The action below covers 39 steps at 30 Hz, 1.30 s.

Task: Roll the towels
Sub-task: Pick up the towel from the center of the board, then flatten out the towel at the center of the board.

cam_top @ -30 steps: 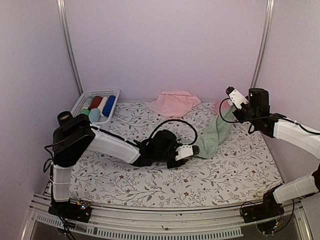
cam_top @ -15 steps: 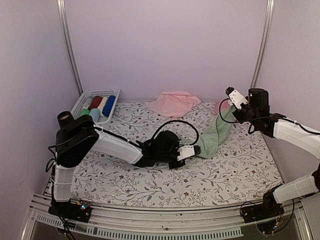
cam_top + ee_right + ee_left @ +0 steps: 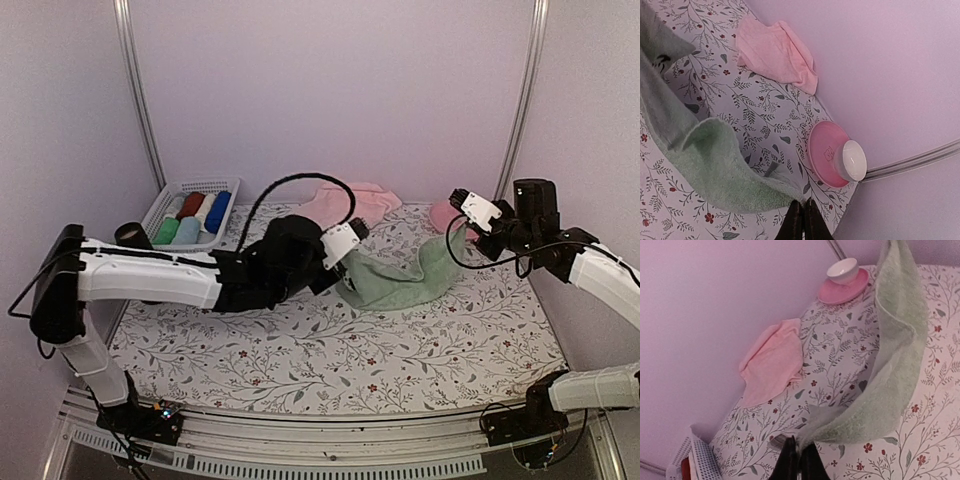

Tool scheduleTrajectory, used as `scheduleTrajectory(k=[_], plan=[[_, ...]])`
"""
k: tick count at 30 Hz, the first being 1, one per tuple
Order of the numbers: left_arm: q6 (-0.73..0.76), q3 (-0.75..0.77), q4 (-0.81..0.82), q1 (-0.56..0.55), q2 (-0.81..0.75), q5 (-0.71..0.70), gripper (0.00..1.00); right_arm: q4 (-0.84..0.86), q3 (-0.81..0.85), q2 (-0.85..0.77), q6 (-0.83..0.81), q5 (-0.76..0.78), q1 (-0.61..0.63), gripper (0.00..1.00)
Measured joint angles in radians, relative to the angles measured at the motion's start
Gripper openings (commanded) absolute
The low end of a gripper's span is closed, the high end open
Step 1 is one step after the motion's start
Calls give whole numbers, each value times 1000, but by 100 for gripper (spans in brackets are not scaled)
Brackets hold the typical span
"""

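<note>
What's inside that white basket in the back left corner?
The white basket holds rolled cloths packed together: a green roll, a pale blue roll, a dark red roll, a white roll and a blue roll. Anything beneath them is covered.

Mint green towel [image 3: 400, 282]: w/ a small dark mark, soft, unrolled, hung btwn 2 pinched corners, one in left gripper [image 3: 799, 456], other higher up in right gripper [image 3: 801, 209]; middle sags low w/ a long fold. Pink towel [image 3: 375, 200]: plain, unrolled, lies in a loose crumpled heap far back, well apart from the green one
</note>
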Motion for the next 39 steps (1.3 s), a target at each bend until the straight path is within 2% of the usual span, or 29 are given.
scheduleTrajectory(k=[7, 12, 18, 25, 29, 33, 35, 39], plan=[[-175, -91, -164, -12, -298, -184, 0, -238, 114, -35, -87, -98, 0, 2], [-296, -191, -324, -55, -443, -262, 0, -434, 180, -80, -131, -128, 0, 2], [-384, -241, -420, -153, -600, -267, 0, -683, 280, -181, -172, -207, 0, 2], [-443, -264, -459, -305, -688, -269, 0, -924, 335, -291, -197, -322, 0, 2], [-475, -284, -462, -337, -708, -305, 0, -925, 366, -350, -189, -351, 0, 2], [-486, -292, -455, -299, -683, -327, 0, -790, 299, -343, -140, -293, 0, 2], [-489, -291, -438, -213, -640, -289, 0, -704, 237, -284, -115, -242, 0, 2], [-485, -285, -388, 7, -502, -183, 0, -535, 166, -50, -76, -137, 0, 2]])
